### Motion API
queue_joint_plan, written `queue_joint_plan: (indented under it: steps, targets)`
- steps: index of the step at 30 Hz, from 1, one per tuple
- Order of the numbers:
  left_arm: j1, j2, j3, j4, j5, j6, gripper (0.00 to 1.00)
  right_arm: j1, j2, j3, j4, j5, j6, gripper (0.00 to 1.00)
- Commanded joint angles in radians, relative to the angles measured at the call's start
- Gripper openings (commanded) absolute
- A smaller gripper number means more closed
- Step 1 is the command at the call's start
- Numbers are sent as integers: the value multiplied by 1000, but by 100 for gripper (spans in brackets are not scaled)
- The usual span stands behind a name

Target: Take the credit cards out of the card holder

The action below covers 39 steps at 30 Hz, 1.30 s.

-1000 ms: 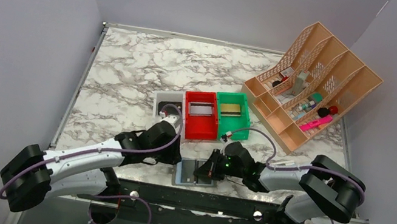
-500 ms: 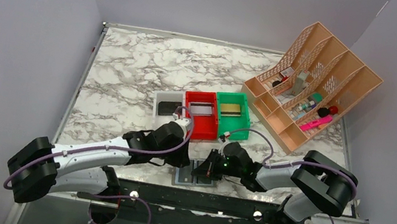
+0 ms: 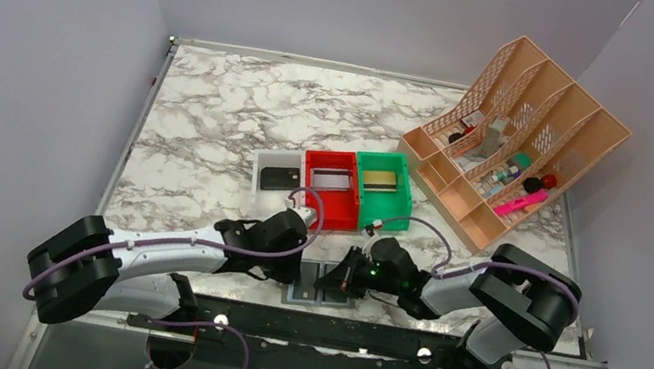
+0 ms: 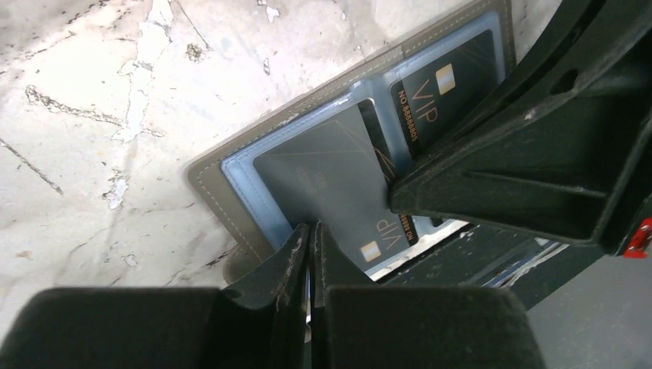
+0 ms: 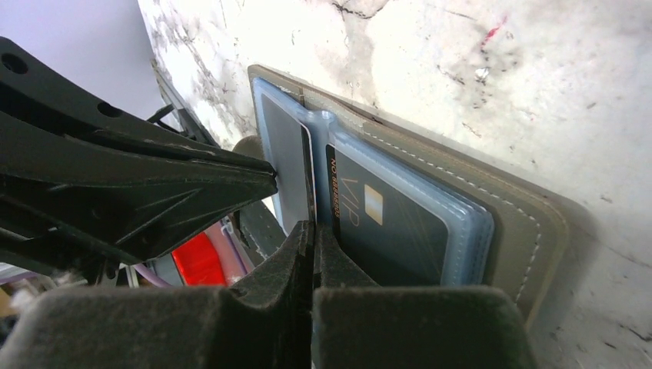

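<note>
Left hand: the fingers are being held almost together, with only a thin slit showing, at the bottom centre of the left wrist view. The tips are being held over the lower edge of the first black card.
Right hand: the fingers are being pressed fully together with nothing between them. The tips are being set down on the card holder at its fold, between the two pockets.
Card holder: it is being pinned open and flat on the marble surface, between the two hands, in the lower centre of the top view.
First black card: it is being held inside the pale blue pocket, about in line with it, in the middle of the left wrist view.
Second black card: it is being carried straight in the other pocket, with a gold chip and "VIP" showing, at the upper right of the left wrist view.
Bins: a white bin, a red bin and a green bin are being shown side by side just above the hands in the top view.
</note>
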Motion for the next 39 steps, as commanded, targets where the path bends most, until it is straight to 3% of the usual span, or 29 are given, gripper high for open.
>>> queue_joint_plan:
  steps: [1, 7, 28, 33, 39]
  targets:
    - [-12, 34, -8, -15, -63, -12, 7, -3, 4, -14, 15, 7, 7, 5]
    - [-25, 71, 1, -36, -100, -20, 2, -6, -14, -33, 8, 17, 5, 6]
    - [-35, 75, 14, -83, -138, -17, 0, -16, -146, -77, -88, 69, -7, 4]
    - [-41, 84, 26, -81, -133, -6, 0, -15, -134, -69, -52, 58, -9, 10]
    - [-47, 94, 26, -75, -129, -3, 0, -15, -80, -45, 15, 27, 4, 25]
